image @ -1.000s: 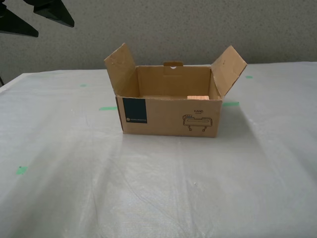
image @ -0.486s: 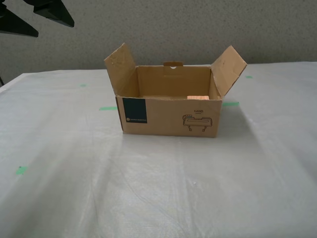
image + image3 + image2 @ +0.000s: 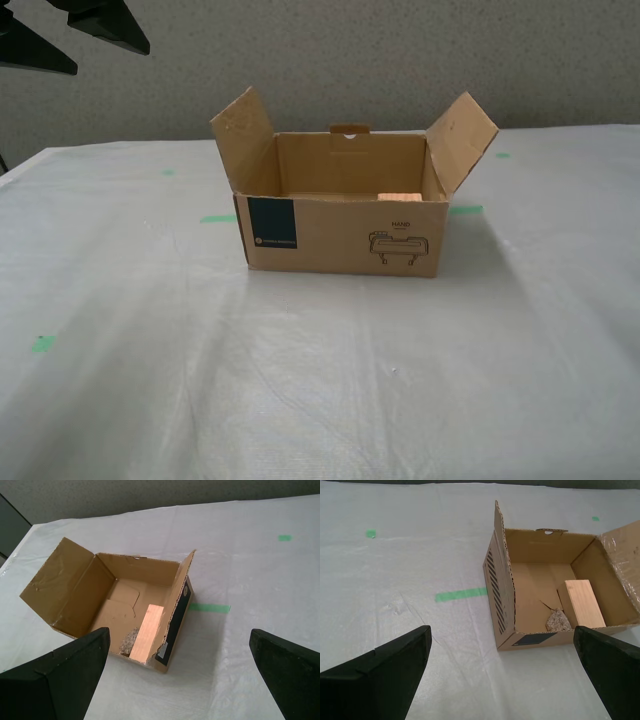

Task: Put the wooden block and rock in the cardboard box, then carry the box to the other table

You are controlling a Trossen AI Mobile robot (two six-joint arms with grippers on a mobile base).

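Note:
The cardboard box (image 3: 340, 238) stands open on the other table (image 3: 300, 390), a whitish wrinkled sheet, with both side flaps raised. Inside lie the wooden block (image 3: 581, 602) and, beside it, the small rock (image 3: 558, 621). The exterior view shows only the block's top (image 3: 400, 197) over the front wall; the rock is hidden there. My second gripper (image 3: 502, 630) is open above the table, clear of the box (image 3: 502, 580). My first gripper (image 3: 179, 632) is open too, looking down at the box (image 3: 75, 590), block (image 3: 147, 632) and rock (image 3: 129, 641). Neither gripper holds anything.
Green tape marks lie on the sheet: a strip (image 3: 218, 218) beside the box, small dots (image 3: 42, 343) further out. Black pointed parts of an arm (image 3: 70, 30) show in the exterior view's upper left corner. A grey wall stands behind the table.

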